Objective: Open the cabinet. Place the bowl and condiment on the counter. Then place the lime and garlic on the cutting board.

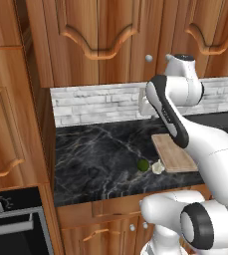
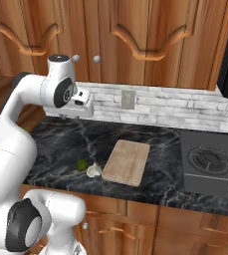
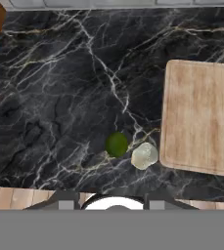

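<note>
Garlic (image 3: 145, 156) and lime (image 3: 116, 144) lie just beside each other near the front edge of the bench (image 3: 59, 97), left of the bare cutting board (image 3: 200, 114), within easy transfer, while the claw hangs high overhead holding nothing visible, its opening impossible to tell, and the cabinet (image 1: 93, 40) looks shut.

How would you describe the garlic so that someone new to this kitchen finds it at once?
Find the wooden cutting board on the black marble counter. Near the board's front corner, on the side away from the stove, two small round things lie close together. The garlic is the pale whitish one next to the board; its neighbour, the lime, is green.
</note>
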